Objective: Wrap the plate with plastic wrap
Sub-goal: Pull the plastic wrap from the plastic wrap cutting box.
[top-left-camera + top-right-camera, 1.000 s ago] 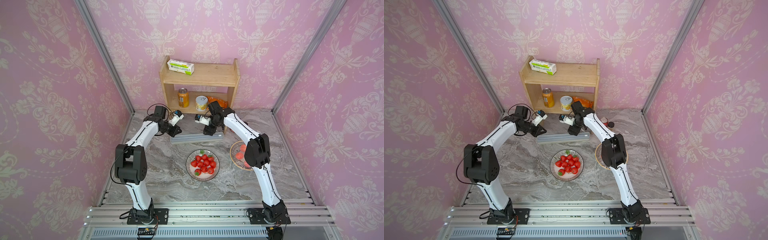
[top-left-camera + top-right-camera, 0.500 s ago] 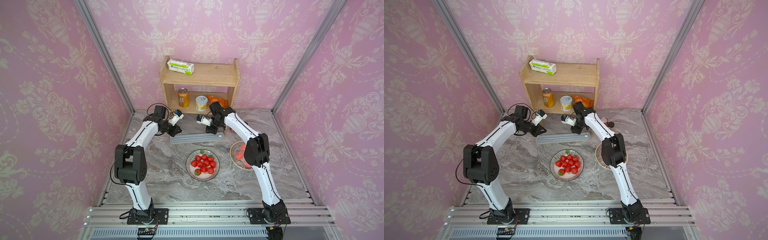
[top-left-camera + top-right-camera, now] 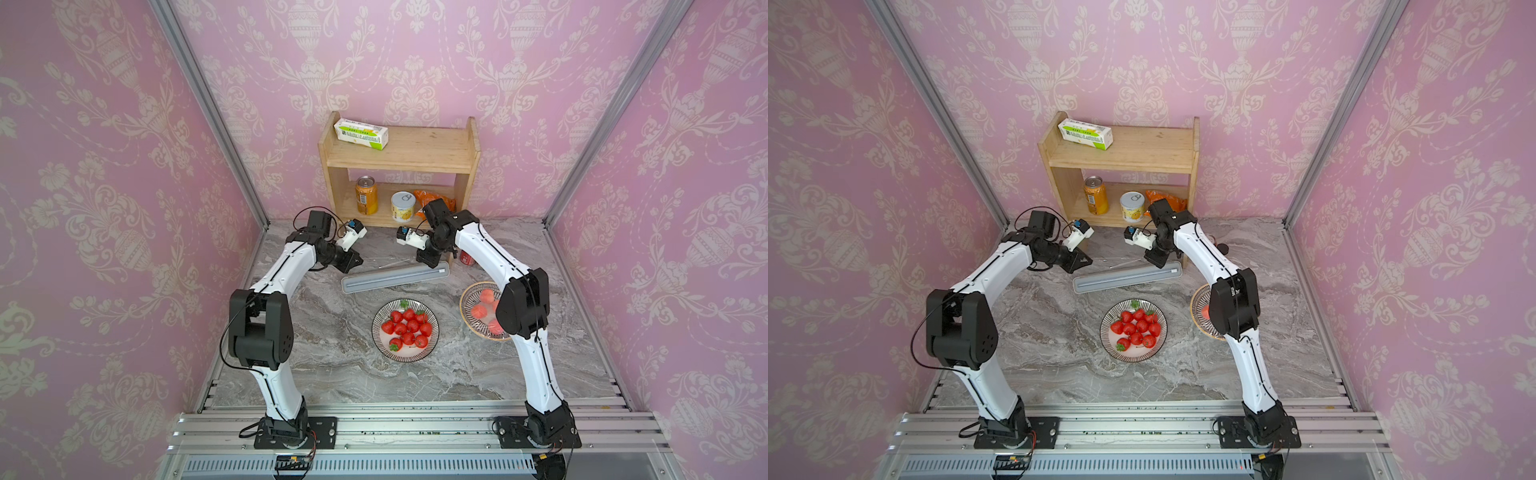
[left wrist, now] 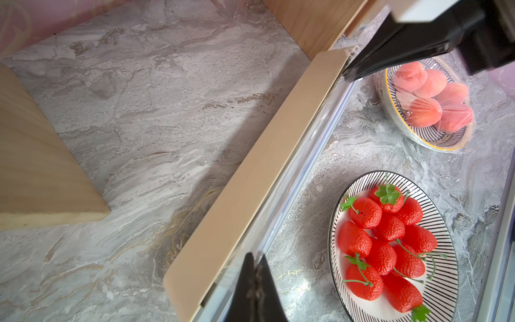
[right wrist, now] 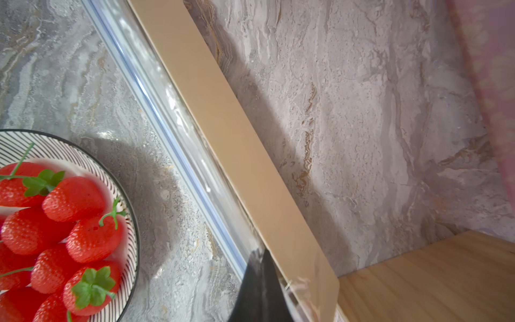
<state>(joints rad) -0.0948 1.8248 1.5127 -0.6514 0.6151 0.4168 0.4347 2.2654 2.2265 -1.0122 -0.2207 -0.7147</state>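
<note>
A grey marble tabletop [image 3: 332, 357] enclosed by pink wallpapered walls, seen from above in both top views. Just below the centre of the frame lies a long, narrow cream dispenser box [image 3: 395, 277] with a greyish translucent lid. It runs nearly left to right, with its right end slightly higher.

Two white-and-black robot arms reach in from the bottom edge, one to each end of the box. The left gripper [image 3: 353, 262] is at the box's left end and the right gripper [image 3: 430, 261] is at its right end. In the wrist views each pair of black jaws is pressed together. Each pinches the edge of the clear, glossy plastic wrap [image 4: 281, 206] that runs along the plate side of the box.

Below the box, near the centre of the frame, sits a round white plate with black radial stripes [image 3: 376, 336]. It is heaped with red strawberries [image 3: 409, 328] and is uncovered. To its right, partly hidden by the right arm, is a striped bowl of peaches [image 3: 464, 301] under film.

At upper centre, against the back wall, stands a small wooden shelf [image 3: 415, 164]. A white-and-green carton [image 3: 360, 134] lies on top. Below it are an orange can [image 3: 366, 201], a white tin [image 3: 403, 206] and an orange bag [image 3: 438, 198]. A red can [image 3: 467, 259] stands just right of the box's right end.
</note>
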